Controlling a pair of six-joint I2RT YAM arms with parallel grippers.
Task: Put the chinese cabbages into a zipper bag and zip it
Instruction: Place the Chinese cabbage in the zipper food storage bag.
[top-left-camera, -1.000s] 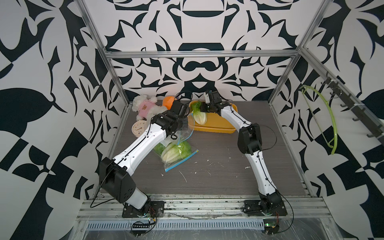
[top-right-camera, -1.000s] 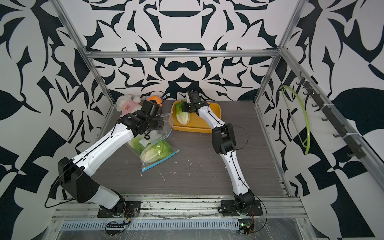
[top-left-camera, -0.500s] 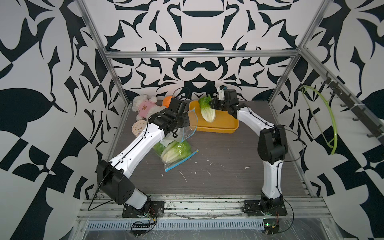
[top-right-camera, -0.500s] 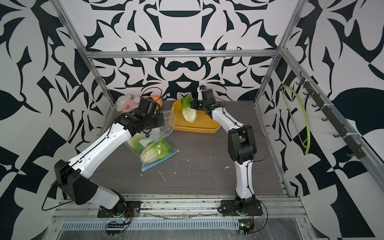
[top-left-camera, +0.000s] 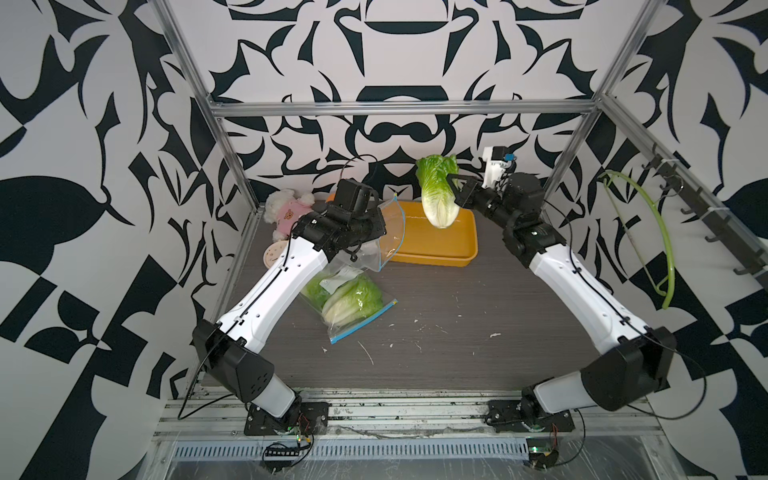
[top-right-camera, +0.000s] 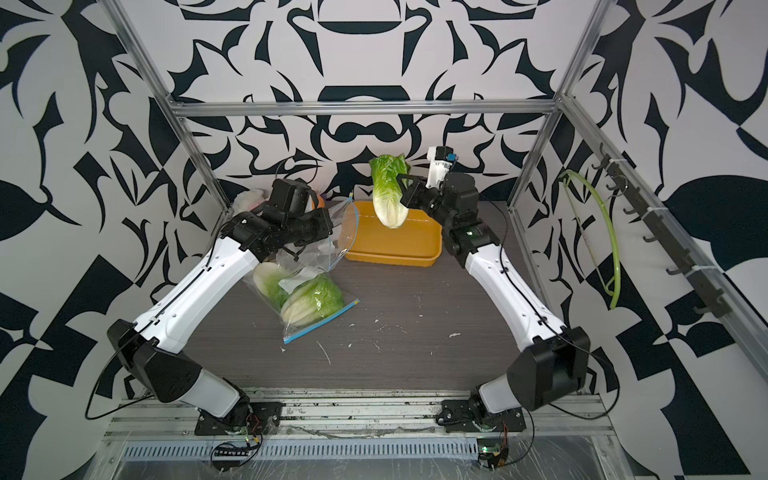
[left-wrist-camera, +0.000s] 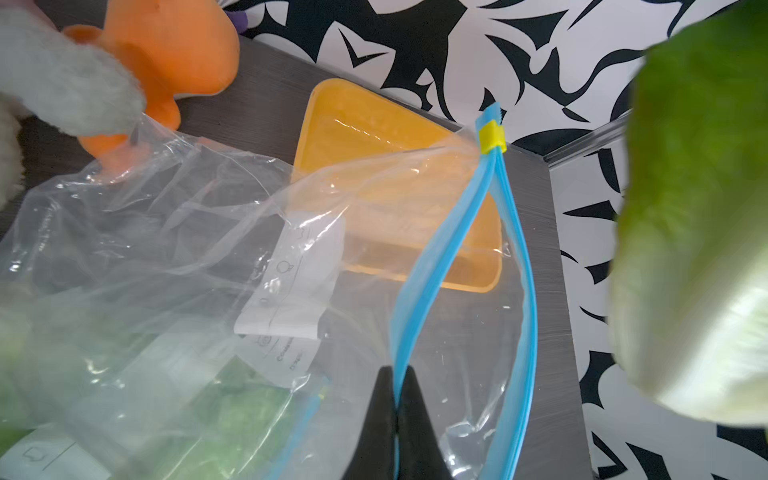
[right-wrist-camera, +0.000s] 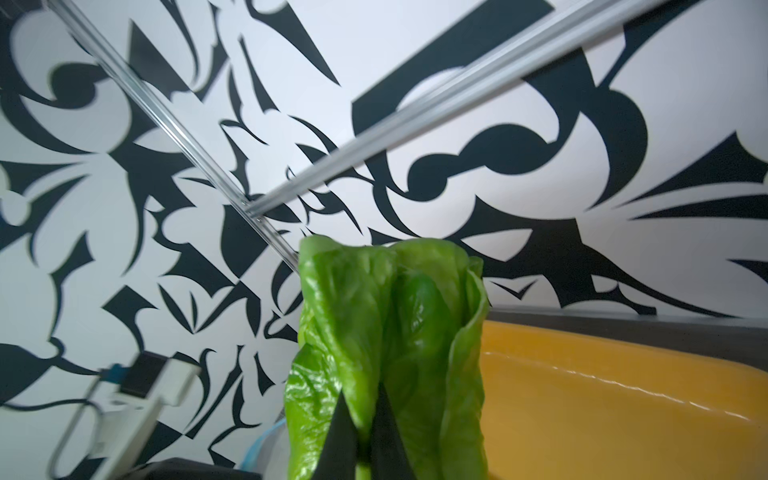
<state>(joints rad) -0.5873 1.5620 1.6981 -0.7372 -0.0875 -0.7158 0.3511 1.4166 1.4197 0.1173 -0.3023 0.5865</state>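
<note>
A clear zipper bag lies on the table with two chinese cabbages inside. My left gripper is shut on one side of the bag's blue zipper rim and holds the mouth up and apart. The yellow slider sits at the rim's far end. My right gripper is shut on a leaf of a third chinese cabbage. It hangs base down in the air over the yellow tray, right of the bag's mouth.
A white plush toy in pink, an orange plush toy and a round disc sit at the back left. Leaf scraps lie on the table's middle. A green hose hangs on the right wall.
My right gripper has lifted the cabbage from the tray high into the air and swung back to the right. My left gripper has kept its hold on the bag's rim.
</note>
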